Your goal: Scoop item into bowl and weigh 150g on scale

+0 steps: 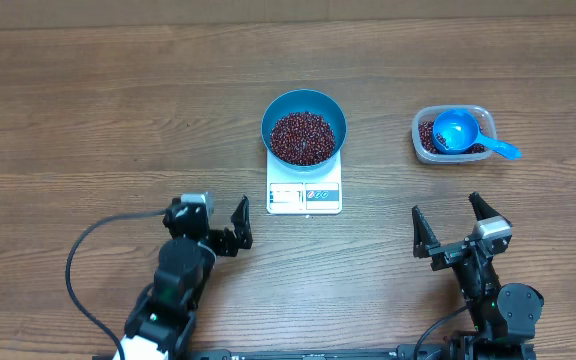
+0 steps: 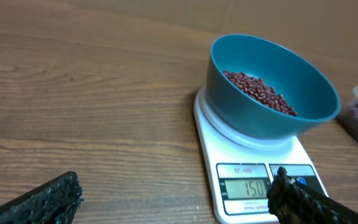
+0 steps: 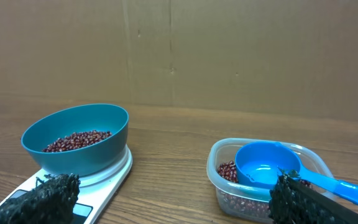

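The blue bowl stands on the white scale at the table's middle and holds dark red-brown beans. The scale's display reads 150. More beans lie in a clear tub at the right, with a blue scoop resting on them with a few beans in it. My left gripper is open, near the scale's front left corner, holding nothing. My right gripper is open too, in front of the tub and apart from it.
A wooden table carries everything. A brown cardboard wall rises behind it. The left arm's black cable loops over the near left of the table.
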Controlling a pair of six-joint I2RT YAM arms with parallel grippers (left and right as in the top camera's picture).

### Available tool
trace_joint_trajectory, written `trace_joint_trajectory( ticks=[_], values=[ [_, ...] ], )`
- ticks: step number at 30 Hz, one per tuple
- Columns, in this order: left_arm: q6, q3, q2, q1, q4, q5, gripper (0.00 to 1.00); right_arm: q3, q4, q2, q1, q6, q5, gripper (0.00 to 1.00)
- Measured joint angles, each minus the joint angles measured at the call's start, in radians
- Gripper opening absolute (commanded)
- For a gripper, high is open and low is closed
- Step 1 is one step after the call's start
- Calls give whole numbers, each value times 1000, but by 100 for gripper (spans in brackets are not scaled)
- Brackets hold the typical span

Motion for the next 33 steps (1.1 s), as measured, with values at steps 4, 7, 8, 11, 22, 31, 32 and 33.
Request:
trace_joint_trajectory(
  ticks=[4, 7, 8, 11, 22, 31, 32, 33],
  values=[
    [0, -81, -82, 0, 43, 6, 99, 0, 0, 0, 0, 0, 0, 100],
    [11, -93, -159, 0, -24, 10, 100, 0, 0, 0, 0, 0, 0, 100],
    [12, -93, -181, 2, -48, 10, 100, 0, 0, 0, 0, 0, 0, 100],
    [16, -93, -271, 3, -150, 6, 99, 0, 0, 0, 0, 0, 0, 100],
    [85, -94, -675, 86, -404, 0, 99, 0, 0, 0, 0, 0, 0, 100],
    [185, -94, -742, 211, -406, 10, 99, 0, 0, 0, 0, 0, 0, 100],
    [195, -94, -742, 212, -406, 10, 100, 0, 1, 0, 0, 0, 0, 100],
    [207, -94, -742, 213, -406, 10, 100, 0, 0, 0, 0, 0, 0, 100]
  ],
)
